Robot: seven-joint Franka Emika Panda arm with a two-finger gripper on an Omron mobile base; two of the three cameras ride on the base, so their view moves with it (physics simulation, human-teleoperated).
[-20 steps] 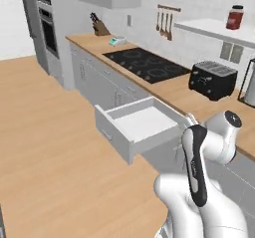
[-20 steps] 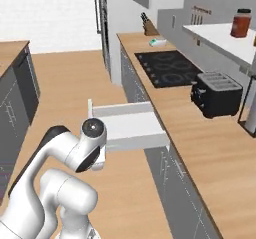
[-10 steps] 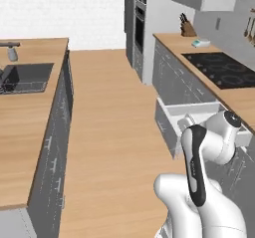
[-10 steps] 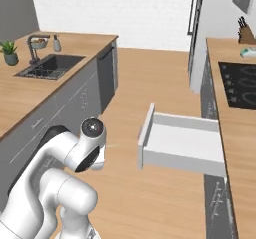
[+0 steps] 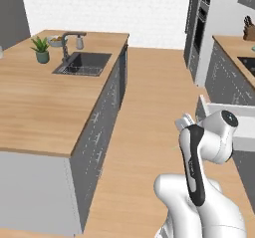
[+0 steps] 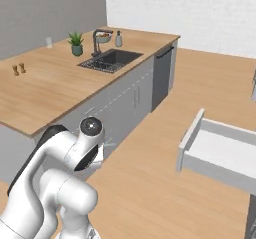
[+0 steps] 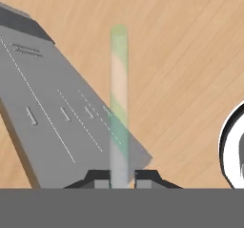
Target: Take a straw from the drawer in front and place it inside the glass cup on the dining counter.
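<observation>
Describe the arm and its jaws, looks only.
The arm is glossy white with rounded, bulbous links, a black strip along one link and dark round joint caps. No cables show, but the black strip has small white lettering. The gripper ends in two small dark, blocky jaws.

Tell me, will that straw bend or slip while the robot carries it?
Probably not bend: in the hand view the straw stands straight up from the gripper, so it looks stiff. It seems thin and see-through, so likely very light. It could slip or tilt, since the fingers pinch only its bottom end.
</observation>
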